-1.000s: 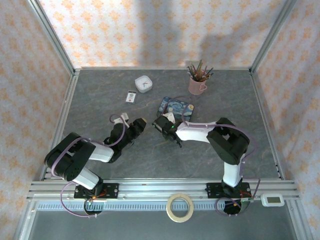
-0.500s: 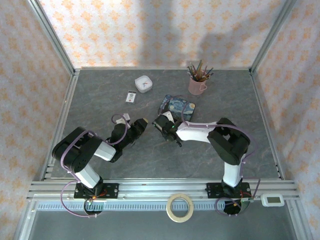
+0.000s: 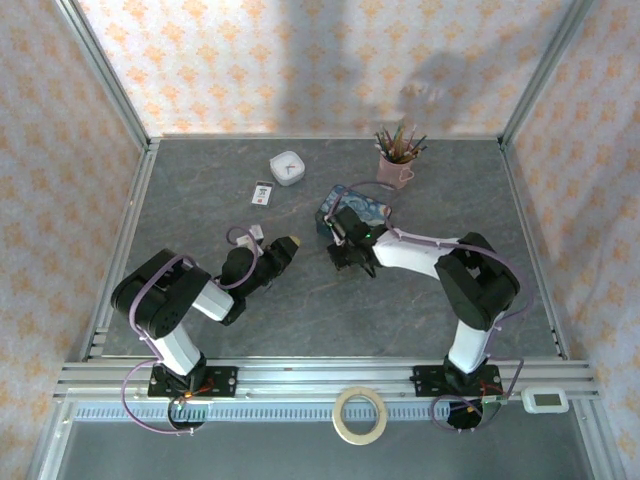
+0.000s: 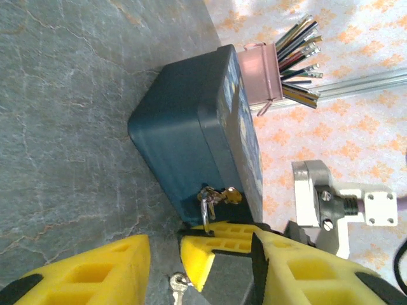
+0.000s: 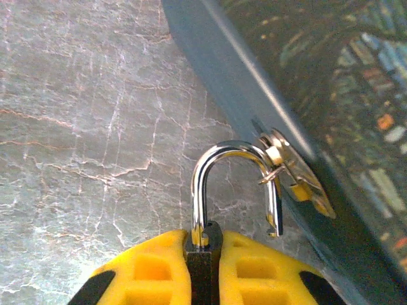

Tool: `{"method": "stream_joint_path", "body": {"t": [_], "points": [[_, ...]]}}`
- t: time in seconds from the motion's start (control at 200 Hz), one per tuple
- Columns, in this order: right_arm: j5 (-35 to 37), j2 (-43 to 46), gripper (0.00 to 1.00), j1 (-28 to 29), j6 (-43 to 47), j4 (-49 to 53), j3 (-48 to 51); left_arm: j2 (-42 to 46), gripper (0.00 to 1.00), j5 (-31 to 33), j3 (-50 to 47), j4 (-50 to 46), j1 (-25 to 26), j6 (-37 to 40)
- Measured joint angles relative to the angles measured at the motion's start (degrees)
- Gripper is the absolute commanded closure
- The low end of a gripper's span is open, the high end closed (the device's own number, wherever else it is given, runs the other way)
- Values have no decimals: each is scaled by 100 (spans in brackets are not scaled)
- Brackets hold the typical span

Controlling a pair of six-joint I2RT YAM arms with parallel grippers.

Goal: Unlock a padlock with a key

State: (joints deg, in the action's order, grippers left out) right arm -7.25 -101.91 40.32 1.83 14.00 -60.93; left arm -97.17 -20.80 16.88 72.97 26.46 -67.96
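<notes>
The padlock (image 5: 198,184) has its dark body pinched between my right gripper's (image 5: 203,238) yellow fingers. Its silver shackle stands open, one leg free and hooked through the brass hasp (image 5: 296,175) of the blue painted box (image 5: 331,95). In the left wrist view the shackle (image 4: 205,213) hangs at the box's (image 4: 184,121) near corner. My left gripper (image 4: 202,267) is open and stands clear of the right gripper's finger. The small silvery key (image 4: 180,284) shows at the bottom edge between my left fingers, gripped by nothing. From above, the left gripper (image 3: 288,243) and right gripper (image 3: 340,250) face each other beside the box (image 3: 360,210).
A pink cup of pencils (image 3: 397,160) stands behind the box. A white clock (image 3: 288,168) and a small card (image 3: 262,193) lie at the back left. A tape roll (image 3: 360,415) sits on the front rail. Patterned walls enclose the table.
My right gripper has shut on the padlock and swung right and back toward the box. The left gripper has edged slightly right after it.
</notes>
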Motion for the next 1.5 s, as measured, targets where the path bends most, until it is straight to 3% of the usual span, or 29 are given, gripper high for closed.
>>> {"method": "stream_joint_path", "body": {"t": [0.395,0.656,0.956,1.096,1.231,1.501], "points": [[-822,-42,100,-267,166,-240,-22,-544,63,-282,-2,922,20,-273],[-896,-516,100,-286,481,-260,-627,-544,63,-280,-2,1054,136,-273],[-822,-352,100,-286,1449,-726,-7,-597,62,-278,17,1117,151,-271],[-826,92,100,-286,2081,-977,619,-566,58,-269,382,581,-7,-50],[-901,474,100,-289,2732,-1270,1049,-330,52,-74,1113,-697,-173,610],[-977,713,100,-289,3467,-1484,1320,-481,51,22,2111,-1818,-262,1471]]}}
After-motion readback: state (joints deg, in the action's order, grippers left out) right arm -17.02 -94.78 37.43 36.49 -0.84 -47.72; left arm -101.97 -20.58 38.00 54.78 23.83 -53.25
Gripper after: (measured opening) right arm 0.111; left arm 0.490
